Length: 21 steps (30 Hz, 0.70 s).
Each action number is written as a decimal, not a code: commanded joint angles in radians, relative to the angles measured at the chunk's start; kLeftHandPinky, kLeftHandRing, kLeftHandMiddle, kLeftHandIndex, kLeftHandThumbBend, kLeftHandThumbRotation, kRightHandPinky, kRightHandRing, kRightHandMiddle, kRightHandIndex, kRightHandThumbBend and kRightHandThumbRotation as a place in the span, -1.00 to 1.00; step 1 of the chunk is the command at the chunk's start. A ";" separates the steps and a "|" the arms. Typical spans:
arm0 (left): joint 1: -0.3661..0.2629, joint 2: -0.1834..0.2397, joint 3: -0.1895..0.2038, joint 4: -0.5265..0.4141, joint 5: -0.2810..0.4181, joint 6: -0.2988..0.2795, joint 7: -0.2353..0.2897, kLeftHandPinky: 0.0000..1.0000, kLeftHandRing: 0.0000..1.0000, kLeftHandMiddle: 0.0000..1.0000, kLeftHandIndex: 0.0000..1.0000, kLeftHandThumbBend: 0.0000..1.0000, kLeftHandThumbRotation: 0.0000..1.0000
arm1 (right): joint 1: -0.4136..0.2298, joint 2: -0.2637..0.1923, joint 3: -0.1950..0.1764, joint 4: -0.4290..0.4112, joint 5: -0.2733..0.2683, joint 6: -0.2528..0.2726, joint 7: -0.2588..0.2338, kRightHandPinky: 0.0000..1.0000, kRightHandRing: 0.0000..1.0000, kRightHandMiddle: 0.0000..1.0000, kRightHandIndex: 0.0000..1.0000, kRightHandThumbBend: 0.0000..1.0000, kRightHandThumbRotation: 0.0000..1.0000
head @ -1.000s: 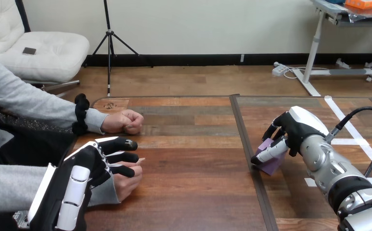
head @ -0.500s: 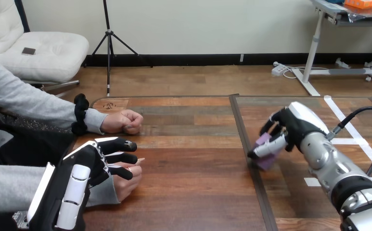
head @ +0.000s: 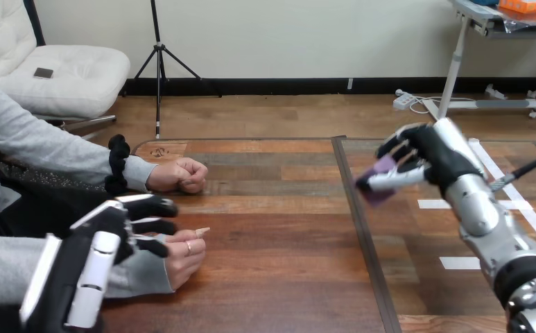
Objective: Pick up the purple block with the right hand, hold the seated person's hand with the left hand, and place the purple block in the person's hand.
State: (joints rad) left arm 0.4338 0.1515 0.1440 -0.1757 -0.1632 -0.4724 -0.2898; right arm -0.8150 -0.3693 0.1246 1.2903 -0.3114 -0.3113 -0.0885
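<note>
R robot hand (head: 439,163) grips purple block (head: 374,193) above bench (head: 279,229), right. L robot hand (head: 109,236) over person's near hand (head: 185,255); grip: cannot tell.

Looks like a robotics lab: wooden table (head: 272,277) marked off with white tape strips (head: 459,263), a jointed machine right hand (head: 437,158) on a silver forearm (head: 487,222) above it.

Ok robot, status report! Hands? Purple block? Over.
Right hand shut on purple block, lifted off table. Left hand over the person's nearer hand, hold unclear. That hand's curled, not open.
</note>
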 commanded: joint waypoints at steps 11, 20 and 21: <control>-0.065 0.059 0.087 -0.021 0.169 -0.105 0.082 -0.07 0.31 0.32 0.24 0.23 0.67 | 0.116 -0.025 -0.158 -0.135 0.189 -0.155 0.031 -0.24 -0.17 -0.10 -0.08 0.70 -1.00; -0.070 0.099 0.111 -0.036 0.188 -0.082 0.088 0.31 0.53 0.48 0.36 0.79 0.46 | 0.197 -0.020 -0.221 -0.201 0.281 -0.229 0.083 -0.22 -0.19 -0.12 -0.08 0.72 -1.00; -0.073 0.104 0.113 -0.032 0.186 -0.089 0.086 0.34 0.54 0.49 0.38 0.83 0.42 | 0.205 -0.022 -0.222 -0.208 0.280 -0.239 0.080 -0.23 -0.19 -0.12 -0.09 0.72 -1.00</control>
State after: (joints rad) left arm 0.4225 0.2170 0.2383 -0.1764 0.0177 -0.5482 -0.2097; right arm -0.6335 -0.3887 -0.0583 1.1562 -0.0664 -0.4826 -0.0200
